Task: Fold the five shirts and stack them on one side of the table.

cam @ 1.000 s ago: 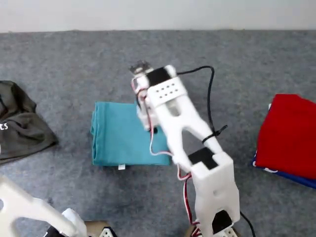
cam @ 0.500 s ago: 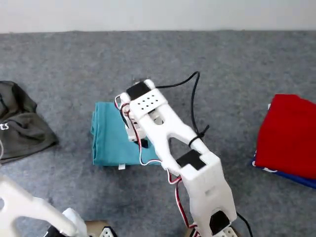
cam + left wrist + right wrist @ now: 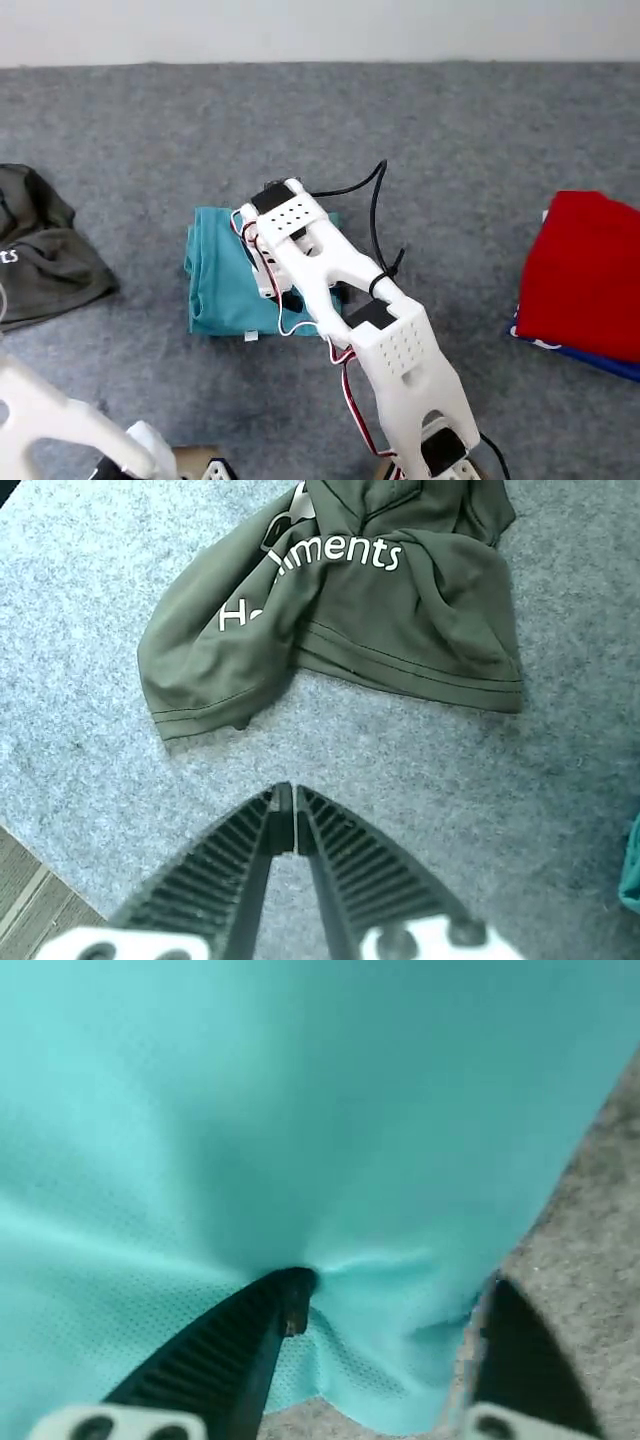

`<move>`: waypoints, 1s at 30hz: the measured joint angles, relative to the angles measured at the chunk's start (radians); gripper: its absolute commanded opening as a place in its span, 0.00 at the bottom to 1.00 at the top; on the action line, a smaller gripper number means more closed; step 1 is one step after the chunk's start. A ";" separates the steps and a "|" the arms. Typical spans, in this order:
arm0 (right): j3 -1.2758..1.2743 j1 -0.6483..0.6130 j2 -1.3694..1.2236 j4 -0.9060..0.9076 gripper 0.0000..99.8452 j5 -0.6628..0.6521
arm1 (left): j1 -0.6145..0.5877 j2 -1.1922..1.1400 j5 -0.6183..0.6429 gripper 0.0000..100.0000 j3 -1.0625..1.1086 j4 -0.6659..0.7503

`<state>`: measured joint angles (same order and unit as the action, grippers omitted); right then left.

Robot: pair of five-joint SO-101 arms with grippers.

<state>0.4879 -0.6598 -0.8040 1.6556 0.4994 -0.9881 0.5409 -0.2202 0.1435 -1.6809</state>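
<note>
Down on the teal shirt (image 3: 220, 285) mid-table with the right gripper (image 3: 395, 1325), and looking very much like the pick-up step: already folded into a flat rectangle, so presumably due for a ride across to the stack, meaning the folded red shirt (image 3: 585, 265) lying on top of a blue shirt (image 3: 600, 362) at one side of the grey table (image 3: 480, 130). Spread wide, those jaws, and holding nothing yet. Straddling the teal shirt's edge: one finger (image 3: 270, 1310) pushed down into the cloth and puckering it, the other hanging off the fabric over bare table just beside the hem. So right at the gripper, touching it, but not clamped. Calls next for closing on that edge, ideally biting through every layer rather than just the top one, then lifting slowly enough not to shake the fold loose, then swinging over and setting down square on the red. Risk of peeling up a single ply and undoing the work. Meanwhile, over on the other side, hovering above bare table with the left gripper (image 3: 285, 820), pinched shut tip to tip on nothing, near the olive shirt (image 3: 350, 610), crumpled in a heap, unfolded, well apart from the teal one and waiting its turn.
</note>
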 measured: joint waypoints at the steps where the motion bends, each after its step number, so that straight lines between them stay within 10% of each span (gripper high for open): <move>1: 0.000 0.000 0.000 0.000 0.04 0.000 | 0.000 0.000 0.000 0.02 0.000 0.000; 17: -0.035 0.166 0.083 0.095 0.01 -0.351 | 0.000 0.000 0.000 0.02 0.000 0.012; 30: -0.037 0.638 0.129 -0.107 0.01 -1.656 | 0.000 0.000 0.000 0.02 0.000 0.028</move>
<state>0.4511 -0.0215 -0.6751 1.5482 -1.1561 -0.9881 0.5409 -0.2202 0.1435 -1.6533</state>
